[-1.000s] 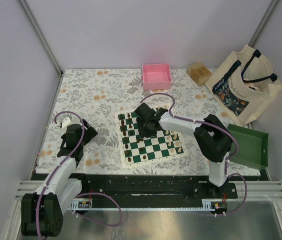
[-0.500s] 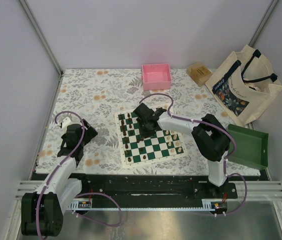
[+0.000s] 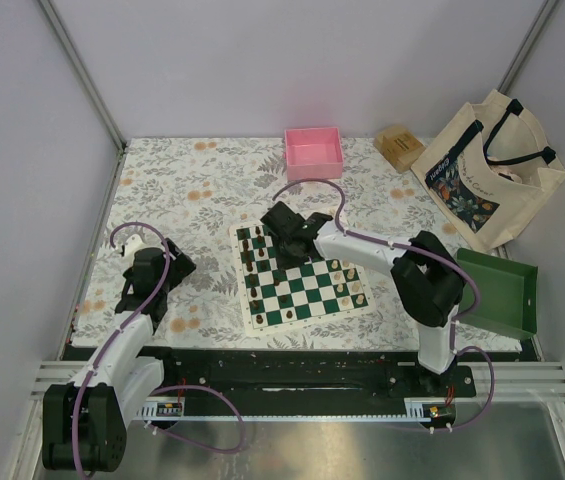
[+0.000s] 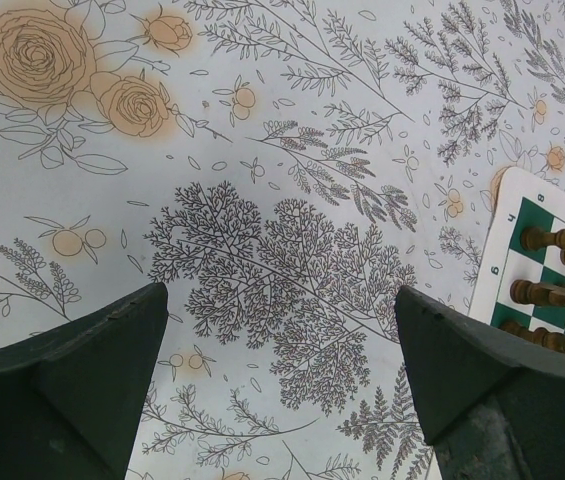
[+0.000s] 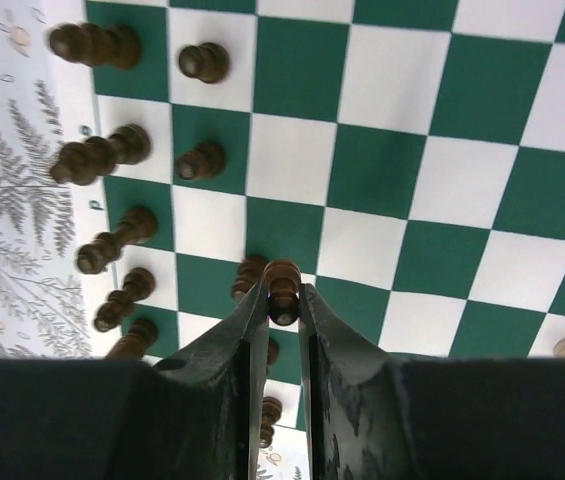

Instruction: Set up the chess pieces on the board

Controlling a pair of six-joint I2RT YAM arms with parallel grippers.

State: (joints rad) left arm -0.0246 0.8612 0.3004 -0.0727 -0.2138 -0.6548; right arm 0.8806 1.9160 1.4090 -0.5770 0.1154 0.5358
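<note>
The board (image 3: 307, 295) of green and white checks lies mid-table, with dark chess pieces (image 3: 252, 262) along its left side and light ones (image 3: 347, 285) on its right. My right gripper (image 3: 282, 230) hovers over the board's far left part. In the right wrist view it (image 5: 282, 300) is shut on a dark brown pawn (image 5: 283, 285) above the board (image 5: 382, 170), with another dark pawn (image 5: 249, 277) just beside it. Several dark pieces (image 5: 112, 150) stand along the left edge. My left gripper (image 4: 280, 300) is open over the flowered cloth, left of the board's corner (image 4: 510, 205).
A pink tray (image 3: 313, 152) sits at the back. A brown box (image 3: 398, 146) and a tote bag (image 3: 487, 170) stand at the back right. A green tray (image 3: 502, 290) leans at the right edge.
My right gripper has closed on the dark pawn and shifted toward the board's far left part. The left arm has not moved.
</note>
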